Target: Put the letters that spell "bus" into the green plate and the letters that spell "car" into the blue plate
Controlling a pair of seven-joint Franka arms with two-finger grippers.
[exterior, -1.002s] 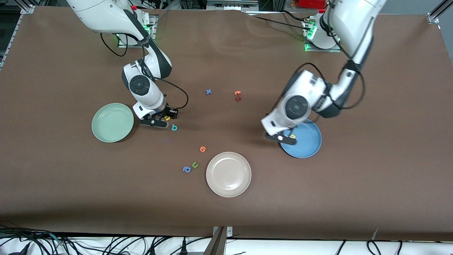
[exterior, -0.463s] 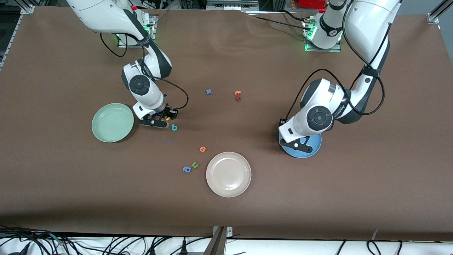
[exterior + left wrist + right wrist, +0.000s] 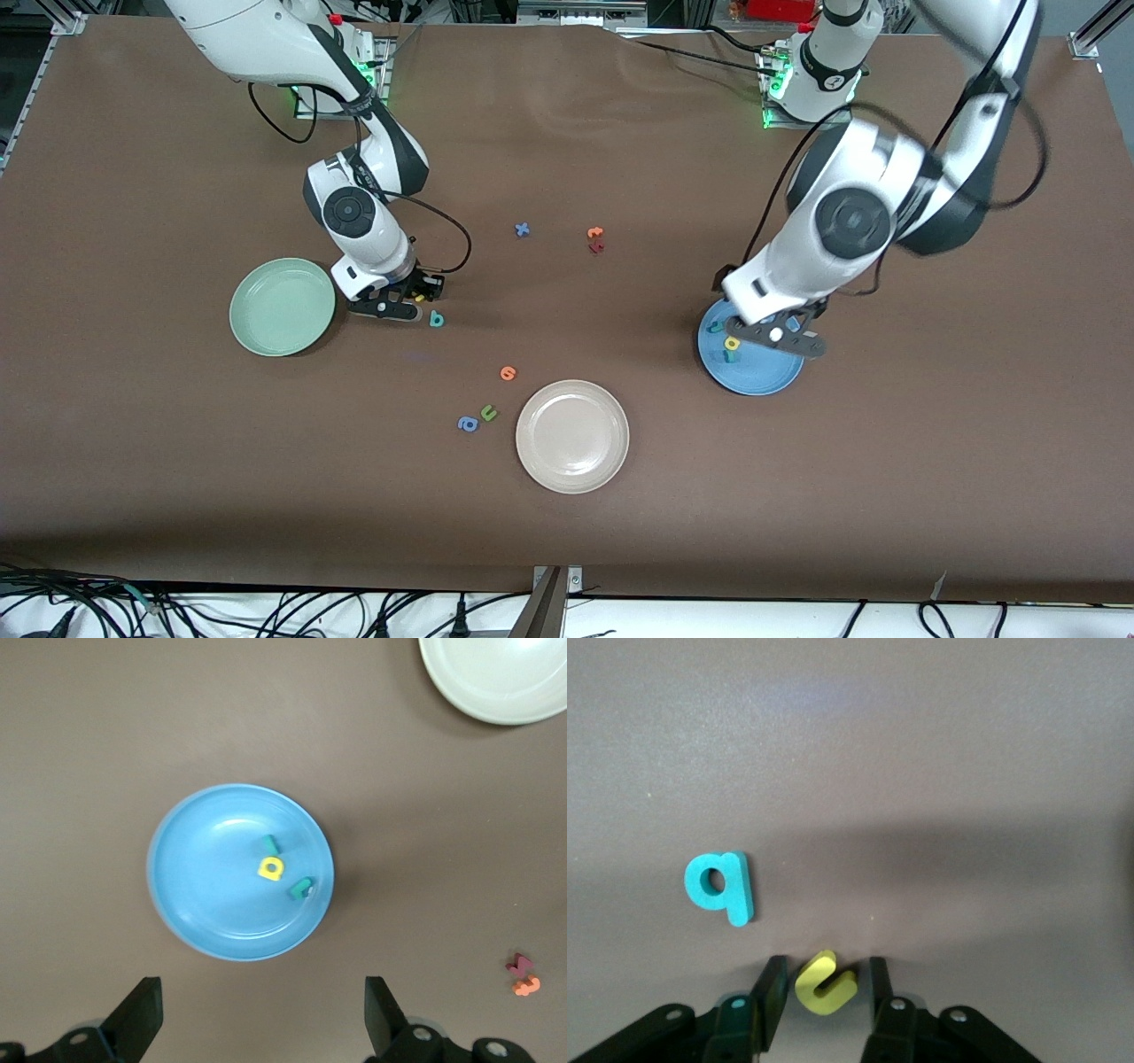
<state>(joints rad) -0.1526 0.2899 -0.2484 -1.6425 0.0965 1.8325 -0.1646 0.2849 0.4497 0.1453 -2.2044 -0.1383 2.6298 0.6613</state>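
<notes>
Three letters, teal c [image 3: 269, 843], yellow a [image 3: 269, 869], teal r [image 3: 301, 889], lie in blue plate [image 3: 762, 377]; left gripper [image 3: 780, 341] above, fingers open, empty. Right gripper [image 3: 400, 303] low beside green plate [image 3: 266, 323], fingers closing around yellow u [image 3: 824, 983]; teal b [image 3: 436, 319] on desk nearby. Foam likely light, squashy; pinch flat sides. No brands.

A robotics lab. Two white robot arms [image 3: 354, 177] are bolted to a brown worktop [image 3: 177, 487]. Loose cables [image 3: 266, 611] trail along its edge.
</notes>
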